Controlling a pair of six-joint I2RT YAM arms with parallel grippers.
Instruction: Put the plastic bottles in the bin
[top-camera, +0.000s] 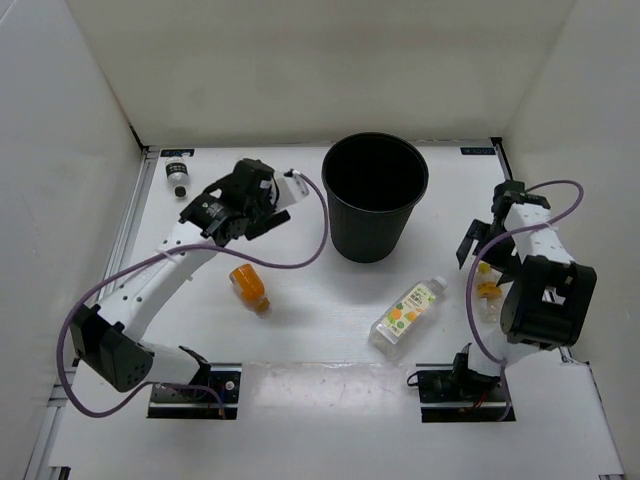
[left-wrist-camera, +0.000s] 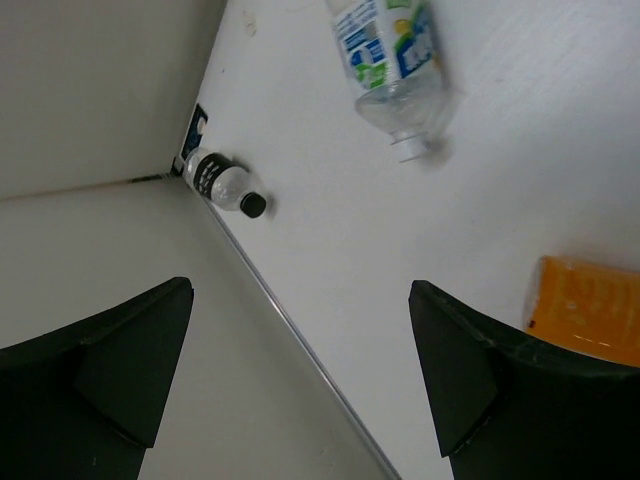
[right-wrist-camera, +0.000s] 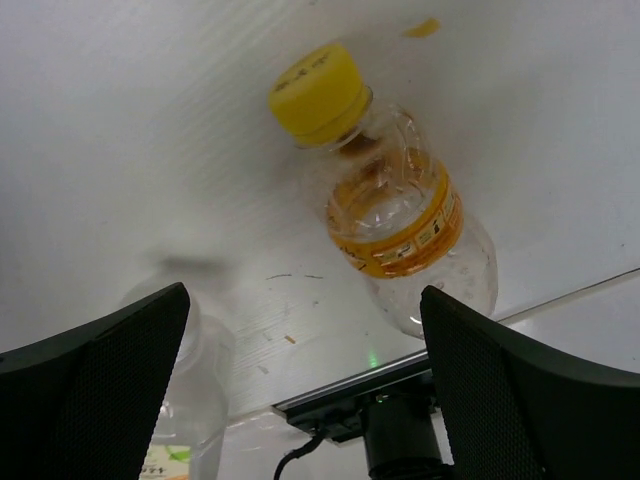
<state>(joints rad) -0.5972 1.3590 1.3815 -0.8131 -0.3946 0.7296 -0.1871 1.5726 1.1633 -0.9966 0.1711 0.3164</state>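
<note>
Table top white, matt, with faint scuffs in the right wrist view. White panels close it in at left, back and right; a metal rail runs along the left edge.

Bin upright at far centre, between the arms.

Bottles, all lying on the table:
- black-cap bottle in the far left corner
- orange bottle near the left arm's forearm
- fruit-label bottle in front of the bin
- yellow-cap bottle under the right gripper
- blue-green label bottle, left wrist view only

Left gripper is above the table left of the bin. Both grippers have jaws spread wide, nothing between them. Purple cables loop off each arm.

Label print too small to read
</note>
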